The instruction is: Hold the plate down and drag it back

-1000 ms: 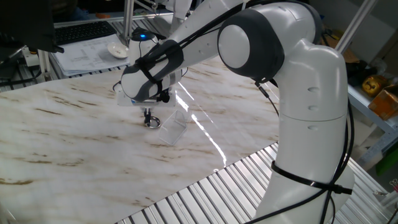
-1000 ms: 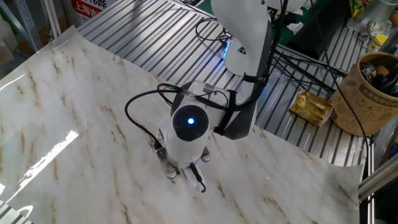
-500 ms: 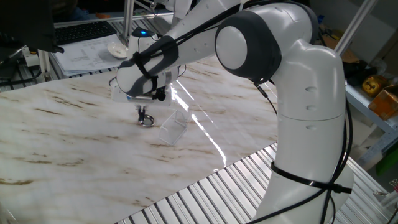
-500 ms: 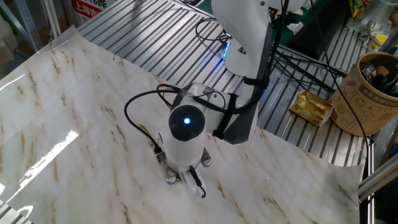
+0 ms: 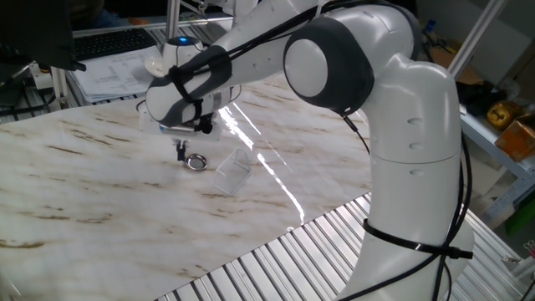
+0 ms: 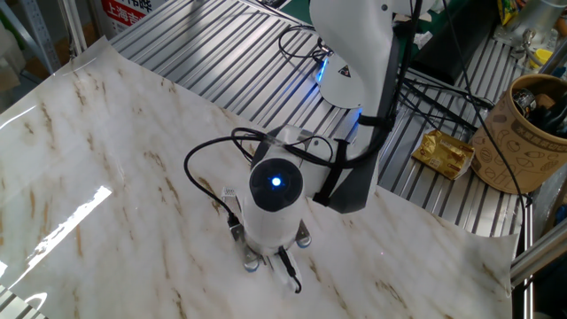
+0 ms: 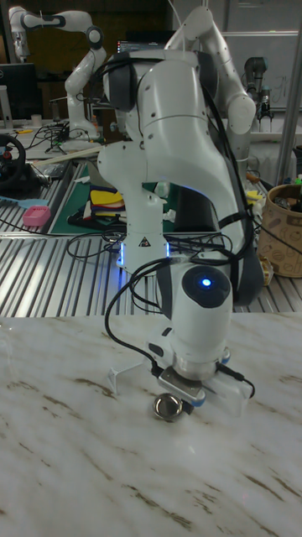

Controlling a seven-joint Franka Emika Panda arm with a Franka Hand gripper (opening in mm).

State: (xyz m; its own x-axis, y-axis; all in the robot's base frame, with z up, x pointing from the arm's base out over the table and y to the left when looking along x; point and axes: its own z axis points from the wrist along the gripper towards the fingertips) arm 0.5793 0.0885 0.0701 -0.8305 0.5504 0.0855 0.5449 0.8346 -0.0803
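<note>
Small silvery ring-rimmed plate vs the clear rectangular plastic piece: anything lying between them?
Nothing. In one fixed view only bare marble tabletop separates the small silvery ring-rimmed plate from the clear rectangular plastic piece; the two lie apart.

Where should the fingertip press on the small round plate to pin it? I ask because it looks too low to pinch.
Press from straight above onto the plate's centre, inside its raised ring rim. It lies flat on the marble table, so there is almost no side wall to clamp, and the rim should keep a fingertip from sliding off. The gripper hangs just beside it; the clear plastic piece sits close on the other side.
</note>
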